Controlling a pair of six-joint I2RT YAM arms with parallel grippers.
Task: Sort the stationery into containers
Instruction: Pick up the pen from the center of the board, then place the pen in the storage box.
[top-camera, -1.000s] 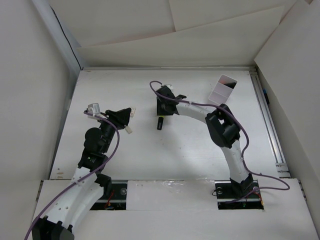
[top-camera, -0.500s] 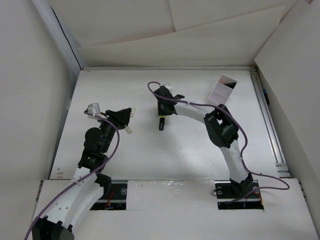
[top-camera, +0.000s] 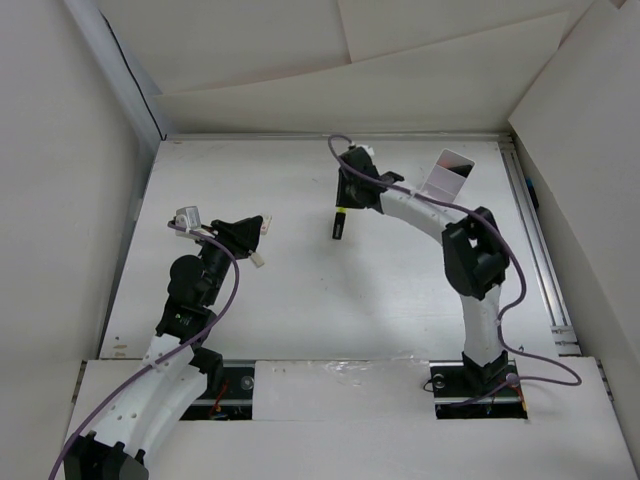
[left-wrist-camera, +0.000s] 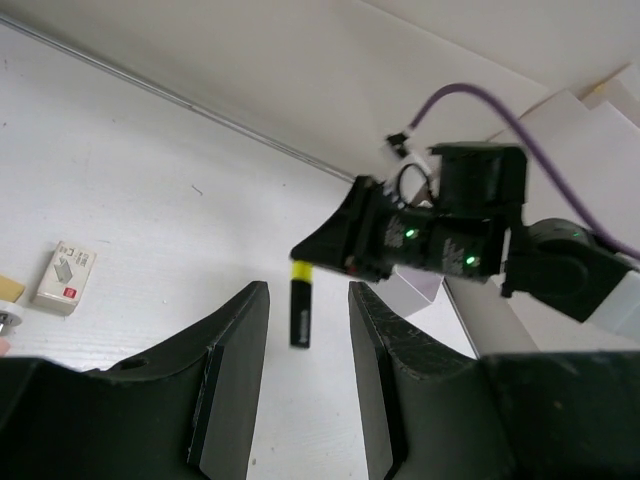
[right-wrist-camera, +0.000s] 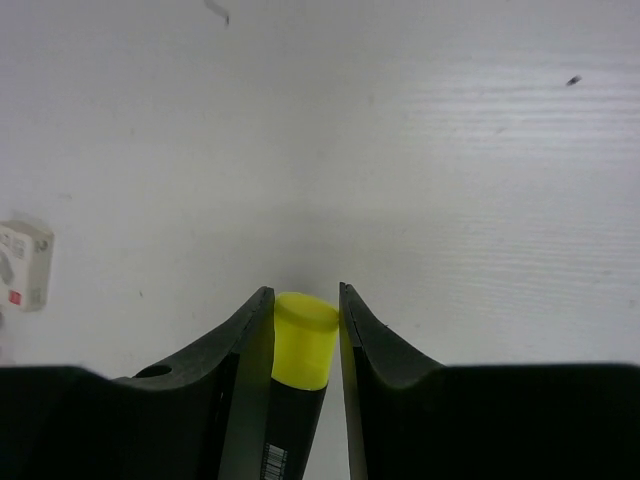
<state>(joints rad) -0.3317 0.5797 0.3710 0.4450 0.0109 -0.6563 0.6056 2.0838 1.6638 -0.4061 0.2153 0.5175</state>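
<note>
**While the left gripper (top-camera: 262, 240) hangs open, the right gripper (top-camera: 342, 207) pinches a marker**

Where the right fingers (right-wrist-camera: 245, 340) meet the black highlighter (top-camera: 339, 226), they close on its yellow-capped end, and the body points toward the arm bases. Whether it touches the table (top-camera: 250, 180) is hard to tell. The pale tray (top-camera: 445, 180) stands near, to its right. The left jaws are parted around nothing.

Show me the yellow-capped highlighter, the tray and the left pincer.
yellow-capped highlighter (right-wrist-camera: 303, 340), right wrist view, on its yellow cap.
tray (top-camera: 440, 188), top external view, on its pale wall.
left pincer (top-camera: 262, 242), top external view, midway between its fingertips.
</note>
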